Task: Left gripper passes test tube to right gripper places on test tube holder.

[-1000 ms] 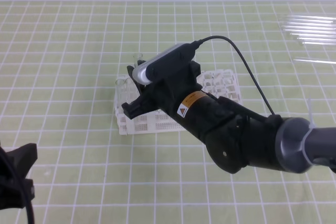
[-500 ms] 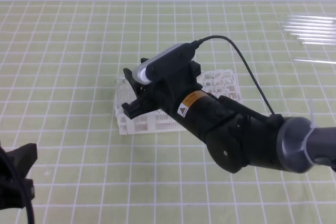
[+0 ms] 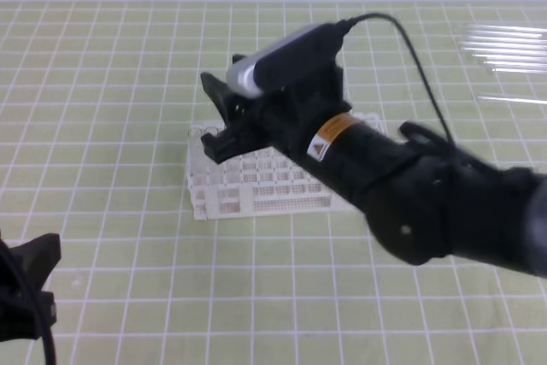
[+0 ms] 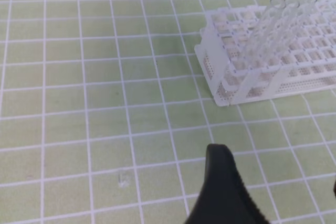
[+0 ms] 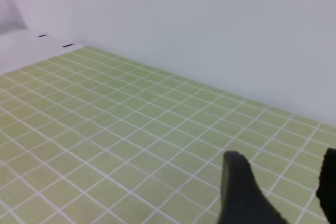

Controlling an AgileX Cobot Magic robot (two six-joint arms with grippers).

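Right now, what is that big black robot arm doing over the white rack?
The right gripper hangs just above the test tube holder with its jaws apart and nothing between them. Clear tubes stand in the rack. The left gripper waits at the table's near left corner, open and empty.

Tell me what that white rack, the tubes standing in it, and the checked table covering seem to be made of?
The test tube holder looks like matte white molded plastic, given its thin lattice and perforated sides. The tubes are clear and shiny, glass or clear plastic. The green gridded mat looks like soft, slightly glossy vinyl, though that is uncertain.
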